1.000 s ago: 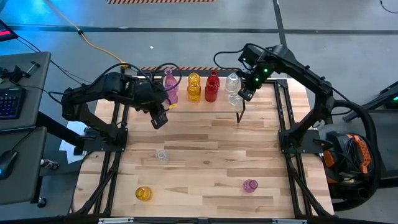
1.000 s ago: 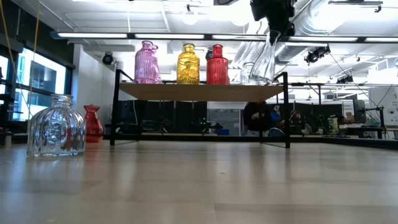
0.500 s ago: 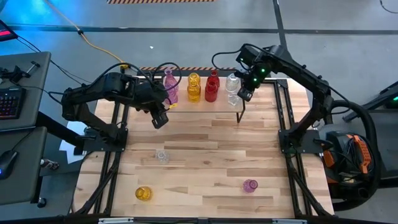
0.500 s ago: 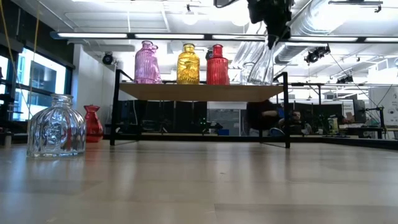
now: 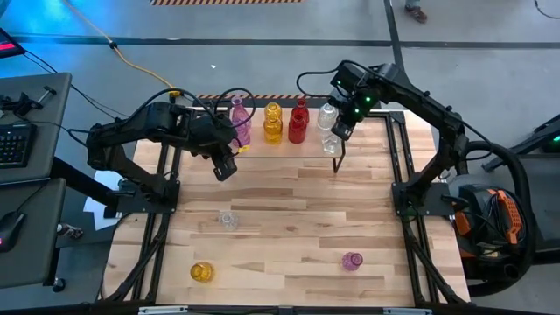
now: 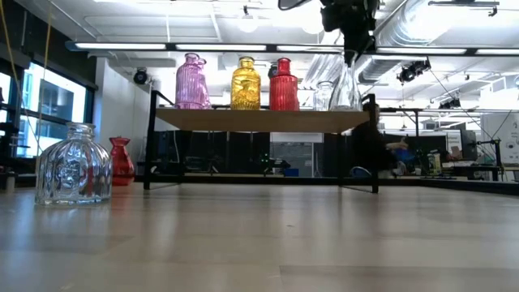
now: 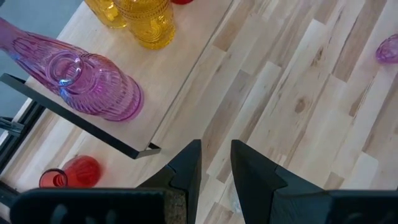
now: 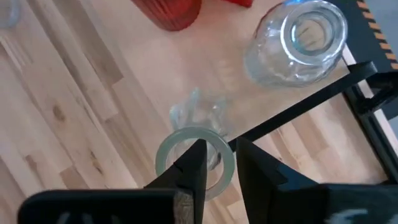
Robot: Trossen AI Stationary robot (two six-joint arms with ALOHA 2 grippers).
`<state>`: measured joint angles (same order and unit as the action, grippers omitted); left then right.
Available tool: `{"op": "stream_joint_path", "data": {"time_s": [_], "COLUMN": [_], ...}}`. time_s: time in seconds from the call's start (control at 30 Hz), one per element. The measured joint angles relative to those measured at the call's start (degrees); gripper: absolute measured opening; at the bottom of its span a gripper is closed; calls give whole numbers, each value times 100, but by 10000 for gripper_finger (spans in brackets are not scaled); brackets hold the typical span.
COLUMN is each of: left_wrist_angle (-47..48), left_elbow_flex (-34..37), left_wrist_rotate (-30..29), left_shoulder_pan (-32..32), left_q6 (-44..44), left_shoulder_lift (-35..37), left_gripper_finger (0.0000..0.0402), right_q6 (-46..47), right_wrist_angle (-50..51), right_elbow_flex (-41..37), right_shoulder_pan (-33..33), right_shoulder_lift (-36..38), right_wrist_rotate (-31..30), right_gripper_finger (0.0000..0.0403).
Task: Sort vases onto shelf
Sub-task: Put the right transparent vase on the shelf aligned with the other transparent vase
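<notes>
The shelf (image 5: 282,150) stands at the table's far side. On it are a pink vase (image 5: 239,122), a yellow vase (image 5: 273,124), a red vase (image 5: 298,122) and a round clear vase (image 5: 327,115). A slim clear vase (image 6: 345,85) stands upright on its base at the shelf's right end. My right gripper (image 8: 217,149) is over that vase's mouth, narrowly open. My left gripper (image 5: 225,169) hangs still off the shelf's left front corner, narrowly open and with nothing in it. My right gripper points down at the slim clear vase's mouth, one finger (image 8: 189,165) inside the rim (image 8: 227,163) and the other outside it. I cannot tell whether either finger touches the glass. The vase stands upright on the shelf.
Loose on the tabletop are a clear vase (image 5: 228,219), a yellow vase (image 5: 202,272) and a pink vase (image 5: 352,261), all toward the near side. A small red vase (image 7: 68,175) stands by the shelf's left end. A person (image 6: 375,146) passes behind the table.
The slim clear vase leaned with its neck toward the right. It now stands upright on the shelf's right end. My right gripper has tipped a little with it above its mouth.
</notes>
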<state>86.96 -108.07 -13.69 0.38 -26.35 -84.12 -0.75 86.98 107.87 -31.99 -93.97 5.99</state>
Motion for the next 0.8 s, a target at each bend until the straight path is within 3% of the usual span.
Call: {"op": "stream_joint_path", "data": {"time_s": [0.8], "left_wrist_angle": [0], "left_elbow_flex": [0], "left_wrist_rotate": [0], "left_shoulder_pan": [-2], "left_q6": [100], "left_shoulder_lift": [0], "left_gripper_finger": [76], "right_q6": [90], "right_wrist_angle": [-644], "right_elbow_flex": [17], "right_shoulder_pan": [-1], "right_shoulder_lift": [-212], "right_wrist_rotate": [-13], "right_gripper_finger": [67]}}
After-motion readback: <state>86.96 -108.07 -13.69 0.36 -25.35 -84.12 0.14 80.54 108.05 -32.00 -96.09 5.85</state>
